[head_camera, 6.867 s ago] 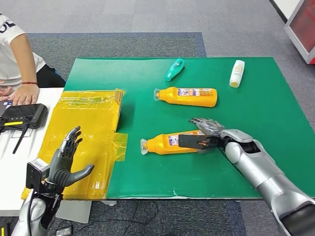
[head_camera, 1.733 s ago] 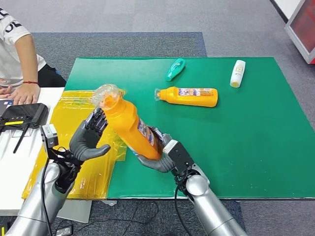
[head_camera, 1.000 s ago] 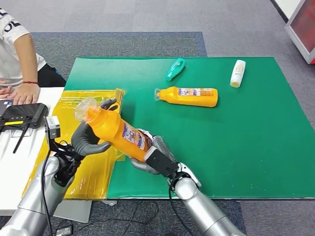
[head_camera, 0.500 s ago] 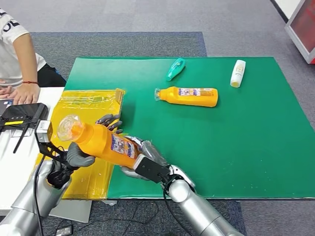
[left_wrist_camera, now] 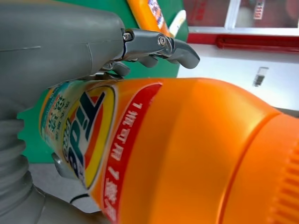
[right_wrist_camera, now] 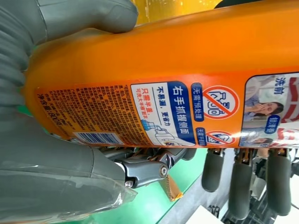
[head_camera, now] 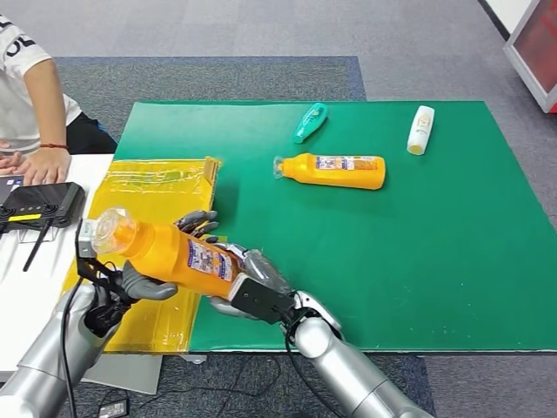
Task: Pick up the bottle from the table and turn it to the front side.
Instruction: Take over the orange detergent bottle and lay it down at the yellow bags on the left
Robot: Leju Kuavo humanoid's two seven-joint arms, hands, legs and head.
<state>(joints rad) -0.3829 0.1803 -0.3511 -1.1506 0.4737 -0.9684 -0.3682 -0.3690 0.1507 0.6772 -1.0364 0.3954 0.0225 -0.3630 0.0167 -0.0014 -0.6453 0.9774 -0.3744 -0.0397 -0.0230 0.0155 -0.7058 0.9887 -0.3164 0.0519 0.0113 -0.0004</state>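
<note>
The right robot hand (head_camera: 246,283) is gripping the base end of the orange bottle (head_camera: 172,252), while the left robot hand (head_camera: 141,280) is closing around the neck end, thumb under and fingers (head_camera: 196,219) behind. Over the last seconds the bottle has been easing down a little while staying tilted, cap end raised, its clear cap (head_camera: 105,230) drifting towards the robot's left. It is being held above the yellow plastic sheet (head_camera: 154,187), off the counter (head_camera: 394,261). Judging by the labels, the handover looks under way, with the turn unfinished. A second orange bottle (head_camera: 332,171), a teal bottle (head_camera: 309,122) and a white bottle (head_camera: 419,129) are lying well apart. A person's hand (head_camera: 43,165) is resting beside a black device (head_camera: 39,205), clear of the path.
</note>
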